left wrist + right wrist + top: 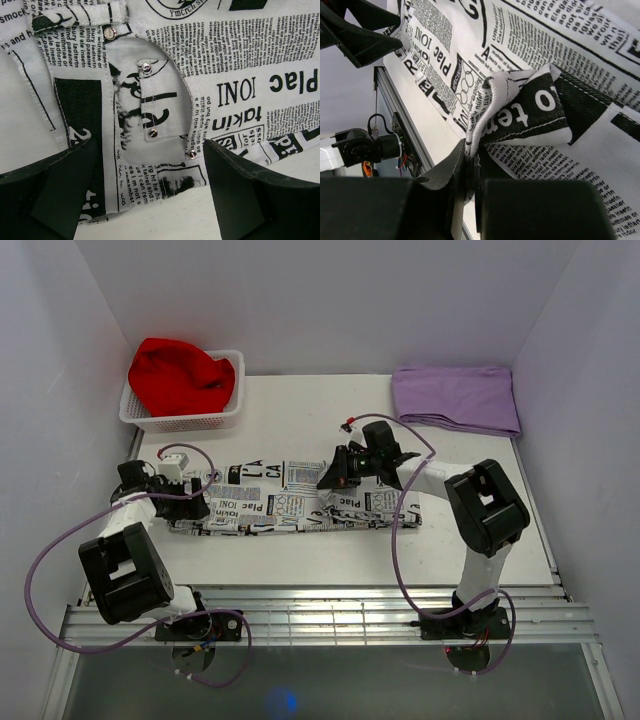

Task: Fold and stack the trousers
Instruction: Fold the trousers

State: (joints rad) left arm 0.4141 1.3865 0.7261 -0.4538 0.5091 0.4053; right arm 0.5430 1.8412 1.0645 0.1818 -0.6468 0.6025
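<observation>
While the newsprint trousers (290, 505) are lying flat across the table (300, 410), we are clamping our right gripper (470, 167) on a bunched fold (520, 100) to carry it over, holding our left gripper (150, 170) spread above the waist pocket (150, 100).

You have bare table (300, 410) to pass over at the back, between the basket (180, 418) in the left corner and the lilac cloth (455, 398) in the right, and a narrower bare strip in front of the trousers (270, 508), up to the rail (330, 615). The trousers lie across the middle, with the left gripper (150, 145) spread over one end and the right gripper (470, 165) pinching a fold near their middle. Walls (60, 390) close both sides and the back, tight beside the left arm (125, 560).
</observation>
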